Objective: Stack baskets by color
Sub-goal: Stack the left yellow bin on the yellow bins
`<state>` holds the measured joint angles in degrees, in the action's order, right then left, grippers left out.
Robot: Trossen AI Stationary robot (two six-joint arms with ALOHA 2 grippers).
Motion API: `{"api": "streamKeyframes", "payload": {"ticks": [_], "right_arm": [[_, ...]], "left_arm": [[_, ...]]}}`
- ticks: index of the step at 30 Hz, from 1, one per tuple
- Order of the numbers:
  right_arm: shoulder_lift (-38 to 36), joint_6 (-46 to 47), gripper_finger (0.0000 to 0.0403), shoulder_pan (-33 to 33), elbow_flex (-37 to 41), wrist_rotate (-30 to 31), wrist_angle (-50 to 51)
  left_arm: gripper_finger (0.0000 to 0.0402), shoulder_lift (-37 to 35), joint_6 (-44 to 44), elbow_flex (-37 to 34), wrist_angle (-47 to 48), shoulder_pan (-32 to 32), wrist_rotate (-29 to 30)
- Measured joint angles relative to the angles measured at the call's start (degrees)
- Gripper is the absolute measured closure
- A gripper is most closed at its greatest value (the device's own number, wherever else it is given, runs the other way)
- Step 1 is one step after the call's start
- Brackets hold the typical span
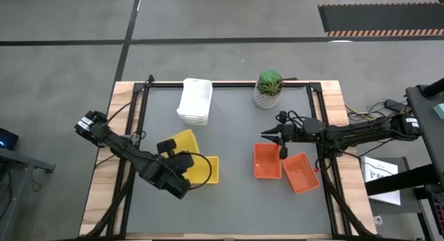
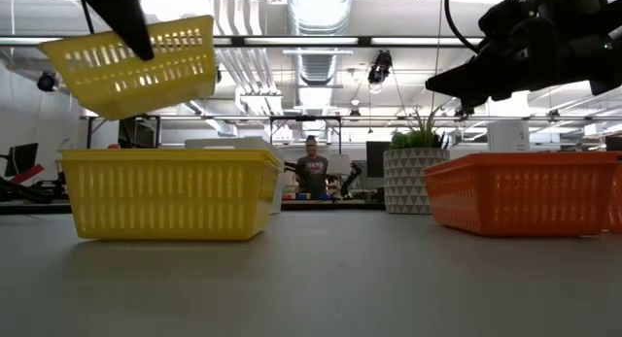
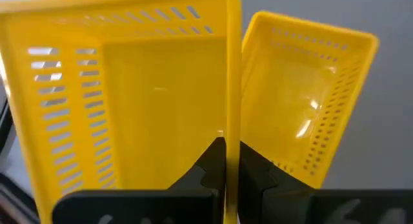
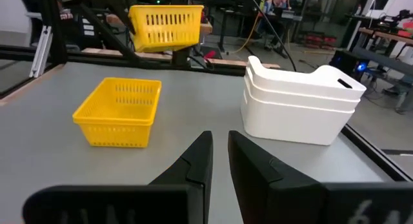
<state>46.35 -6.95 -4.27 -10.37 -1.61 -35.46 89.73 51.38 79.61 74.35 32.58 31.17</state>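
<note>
The left gripper [image 3: 226,161] has its jaws pinched on the lifted yellow basket [image 1: 182,142]; line it up over the other yellow basket [image 1: 205,169], then lower slowly.

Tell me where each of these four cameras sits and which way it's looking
High view: above the table, facing straight down; both arms show, left tool and right tool.
Low view: at tabletop height, looking level across at a yellow basket on the table and the room beyond; arms enter from above.
Left wrist view: on the left arm, its shut fingers pinching the lifted yellow basket.
Right wrist view: on the right arm, facing the white stack.
Shared: the lifted yellow basket shows in all four.
</note>
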Motion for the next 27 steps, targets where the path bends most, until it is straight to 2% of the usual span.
{"api": "streamKeyframes", "payload": {"ticks": [8, 14, 21, 27], "right_arm": [[0.0, 0.9, 0.0360, 0.0, 0.0, -0.1, 0.1], [-1.5, 0.5, 0.0360, 0.0, -0.1, -3.3, -0.3], [-2.5, 1.0, 0.0360, 0.0, 1.9, -3.4, -6.4], [-2.5, 3.2, 0.0360, 0.0, 3.0, -2.9, -7.1]], "left_arm": [[0.0401, 0.0, -6.9, 0.9, -5.8, 0.0, 0.4], [0.0401, 0.0, -18.3, 2.9, -11.6, 0.0, 0.3], [0.0401, 0.0, -27.7, 3.2, -14.0, -0.4, -0.6], [0.0401, 1.4, -28.8, 3.2, -14.8, -0.5, -4.2]]}}
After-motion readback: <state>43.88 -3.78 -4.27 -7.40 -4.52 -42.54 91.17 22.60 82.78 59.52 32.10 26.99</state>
